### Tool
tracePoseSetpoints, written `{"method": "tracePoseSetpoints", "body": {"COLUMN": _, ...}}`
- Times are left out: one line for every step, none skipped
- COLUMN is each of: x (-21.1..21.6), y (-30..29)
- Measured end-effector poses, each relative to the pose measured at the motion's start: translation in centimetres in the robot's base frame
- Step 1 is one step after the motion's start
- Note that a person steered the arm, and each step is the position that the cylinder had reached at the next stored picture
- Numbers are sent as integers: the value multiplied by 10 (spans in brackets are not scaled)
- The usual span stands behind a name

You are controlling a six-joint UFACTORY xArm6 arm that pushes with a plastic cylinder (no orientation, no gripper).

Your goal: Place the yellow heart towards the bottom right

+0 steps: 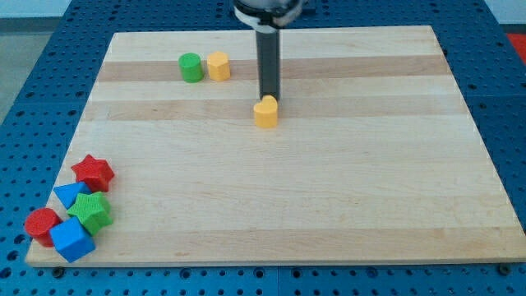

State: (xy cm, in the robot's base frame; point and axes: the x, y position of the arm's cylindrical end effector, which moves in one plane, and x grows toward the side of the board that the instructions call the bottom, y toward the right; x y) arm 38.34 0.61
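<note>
The yellow heart [265, 113] sits on the wooden board [329, 189], a little above the centre of the view. My tip [269, 98] is right at the heart's top edge, touching or almost touching it from the view's top side. The dark rod rises straight up from there to the view's top.
A green cylinder [191, 67] and a yellow hexagonal block [218, 66] stand side by side at the top left. At the bottom left corner sit a red star [92, 173], a blue triangle [69, 195], a green star [89, 211], a red block [41, 223] and a blue cube [71, 239].
</note>
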Motion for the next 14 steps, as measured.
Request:
{"method": "tracePoseSetpoints", "body": {"x": 59, "y": 36}}
{"method": "tracePoseSetpoints", "body": {"x": 64, "y": 47}}
{"method": "tracePoseSetpoints", "body": {"x": 32, "y": 47}}
{"method": "tracePoseSetpoints", "body": {"x": 10, "y": 29}}
{"method": "tracePoseSetpoints", "body": {"x": 22, "y": -18}}
{"method": "tracePoseSetpoints", "body": {"x": 54, "y": -3}}
{"method": "tracePoseSetpoints", "body": {"x": 90, "y": 47}}
{"method": "tracePoseSetpoints", "body": {"x": 118, "y": 77}}
{"method": "tracePoseSetpoints", "body": {"x": 112, "y": 70}}
{"method": "tracePoseSetpoints", "body": {"x": 94, "y": 37}}
{"method": "tracePoseSetpoints", "body": {"x": 110, "y": 6}}
{"method": "tracePoseSetpoints", "body": {"x": 141, "y": 13}}
{"method": "tracePoseSetpoints", "body": {"x": 146, "y": 72}}
{"method": "tracePoseSetpoints", "body": {"x": 145, "y": 83}}
